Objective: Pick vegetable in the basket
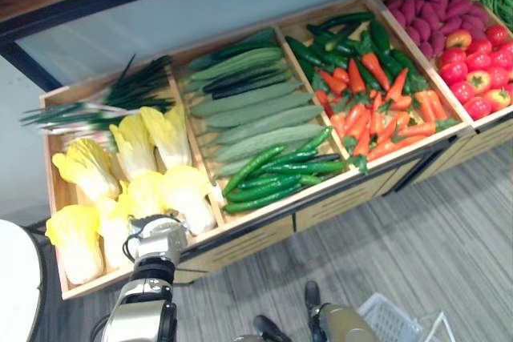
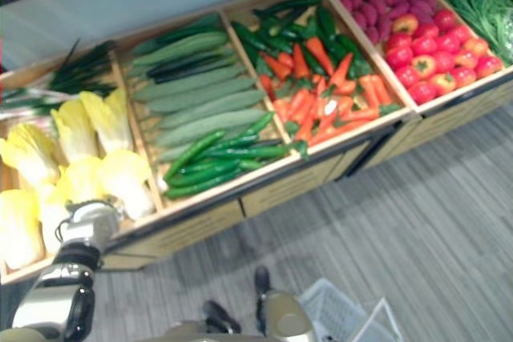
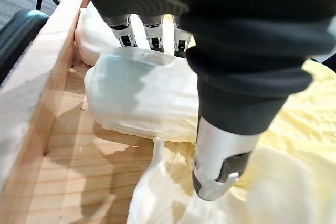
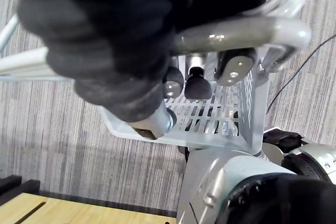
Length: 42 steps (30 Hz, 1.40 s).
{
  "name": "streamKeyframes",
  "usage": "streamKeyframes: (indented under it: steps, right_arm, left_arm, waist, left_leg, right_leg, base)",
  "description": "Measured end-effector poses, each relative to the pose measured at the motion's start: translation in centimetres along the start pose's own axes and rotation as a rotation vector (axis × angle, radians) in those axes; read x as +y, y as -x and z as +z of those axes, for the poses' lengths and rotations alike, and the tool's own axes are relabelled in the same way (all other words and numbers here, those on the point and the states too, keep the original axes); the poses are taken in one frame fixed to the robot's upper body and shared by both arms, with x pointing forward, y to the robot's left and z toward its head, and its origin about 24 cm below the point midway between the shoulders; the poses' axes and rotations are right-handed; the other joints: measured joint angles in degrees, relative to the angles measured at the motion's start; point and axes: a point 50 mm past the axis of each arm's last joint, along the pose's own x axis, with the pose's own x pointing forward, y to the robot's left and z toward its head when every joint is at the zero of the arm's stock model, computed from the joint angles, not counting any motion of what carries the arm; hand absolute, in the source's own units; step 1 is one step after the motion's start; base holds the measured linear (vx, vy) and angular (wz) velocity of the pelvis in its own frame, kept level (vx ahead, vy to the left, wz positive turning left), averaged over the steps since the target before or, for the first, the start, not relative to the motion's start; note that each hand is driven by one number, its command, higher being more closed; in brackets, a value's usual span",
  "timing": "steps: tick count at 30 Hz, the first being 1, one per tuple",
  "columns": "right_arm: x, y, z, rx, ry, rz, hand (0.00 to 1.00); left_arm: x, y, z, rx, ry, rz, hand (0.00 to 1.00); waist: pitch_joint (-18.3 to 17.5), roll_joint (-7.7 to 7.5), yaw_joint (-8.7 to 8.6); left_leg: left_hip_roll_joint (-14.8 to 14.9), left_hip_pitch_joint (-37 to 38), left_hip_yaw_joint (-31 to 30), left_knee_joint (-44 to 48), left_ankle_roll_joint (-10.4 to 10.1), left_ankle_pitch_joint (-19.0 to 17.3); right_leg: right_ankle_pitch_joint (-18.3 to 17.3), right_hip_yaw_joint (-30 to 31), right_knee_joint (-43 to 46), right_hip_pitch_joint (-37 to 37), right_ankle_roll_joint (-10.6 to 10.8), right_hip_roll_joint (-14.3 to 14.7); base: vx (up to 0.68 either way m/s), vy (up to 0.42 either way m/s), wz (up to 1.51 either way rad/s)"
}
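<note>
Left wrist view: left robot hand (image 3: 218, 150) open astride a pale cabbage (image 3: 142, 98); right wrist view: right robot hand (image 4: 121, 51) grips the basket handle (image 4: 236, 32).

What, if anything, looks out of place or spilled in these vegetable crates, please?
Nothing stands out: the cabbages, cucumbers and carrots lie sorted in their wooden crates, and none has spilled onto the floor.

Shown: a pale-yellow, white-stalked cabbage (image 3: 142, 98) lying on its side near the wall of a wooden crate (image 3: 37, 103), among similar heads (image 1: 88, 167); a white slotted plastic basket (image 4: 220, 124), upright, hanging by its grey handle (image 4: 236, 32).
</note>
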Motion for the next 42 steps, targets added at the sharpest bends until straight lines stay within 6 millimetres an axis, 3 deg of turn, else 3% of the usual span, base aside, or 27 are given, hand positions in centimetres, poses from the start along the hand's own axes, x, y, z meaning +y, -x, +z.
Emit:
streamKeyframes:
  steps: [4,9,21,27,35,39,40,42]
  right_arm:
    - [0.5,0.0,0.4,-0.003,0.031,0.025,1.0]
    - [1.2,0.0,0.6,-0.007,0.062,0.066,1.0]
    - [2.2,0.0,1.1,0.002,0.136,0.121,1.0]
    - [1.5,0.0,0.9,0.015,0.147,0.095,1.0]
    - [-0.6,0.0,-0.8,0.055,0.058,0.026,1.0]
    - [-1.5,0.2,-1.1,0.063,0.025,-0.005,1.0]
    - [-1.7,0.3,-1.2,0.065,0.022,-0.01,1.0]
    - [-2.4,0.5,-1.8,0.077,0.014,-0.027,1.0]
  left_arm:
    - [0.9,-0.8,1.4,0.057,0.186,-0.082,1.0]
    - [1.5,-1.3,1.9,0.071,0.281,-0.167,1.0]
    - [2.9,-2.2,0.5,0.09,0.484,-0.23,1.0]
    - [3.0,-2.2,-0.4,0.079,0.532,-0.23,1.0]
    - [2.8,-1.6,-2.2,0.068,0.612,-0.216,1.0]
    - [2.9,-1.2,-2.2,0.064,0.6,-0.204,1.0]
    - [3.0,-1.2,-2.2,0.063,0.597,-0.203,0.0]
    - [3.2,-1.2,-2.4,0.052,0.529,-0.204,0.0]
  waist:
    - [0.26,-0.32,0.76]
    - [0.53,-0.78,1.03]
    - [1.03,-1.24,1.13]
    - [1.09,-1.46,1.17]
    - [-0.54,-0.65,1.23]
    - [-1.78,-0.11,1.13]
    - [-1.78,-0.07,1.14]
    - [-2.55,0.23,1.21]
  left_leg:
    - [1.34,-1.25,1.59,2.01,-0.17,-0.3]
    - [1.78,-1.41,2.05,2.61,-0.21,-0.54]
    - [1.79,1.04,4.55,1.98,-0.28,-0.83]
    - [1.45,3.2,3.98,1.73,-0.35,-1.13]
    - [0.63,5.85,1.78,0.61,-0.41,-1.32]
    - [-0.29,6.41,1.1,-0.42,-0.05,-0.5]
    - [-0.39,6.84,1.08,-0.42,-0.03,-0.49]
    - [-0.67,7.78,0.89,-0.76,-0.02,-0.49]
  right_leg:
    - [0.01,-0.68,-0.07,-1.04,0.0,-0.08]
    - [-0.01,-0.82,-0.72,-0.86,-0.01,-0.1]
    - [0.26,-0.74,-2.66,1.3,0.38,-0.28]
    - [0.71,-1.28,-2.74,3.66,1.02,-0.61]
    - [0.67,-2.72,-3.13,7.28,0.97,-1.03]
    - [0.91,-3.15,-3.0,7.9,0.57,-1.45]
    - [0.91,-3.15,-3.03,8.3,0.57,-1.46]
    - [0.9,-3.16,-3.23,9.34,0.57,-1.48]
  base:
    - [0.0,0.012,0.02]
    - [0.02,0.037,0.02]
    - [0.04,0.058,-0.06]
    - [0.07,0.054,0.05]
    - [0.08,0.045,0.11]
    - [0.1,0.074,0.09]
    - [0.06,0.05,0.01]
    - [0.06,0.043,0.02]
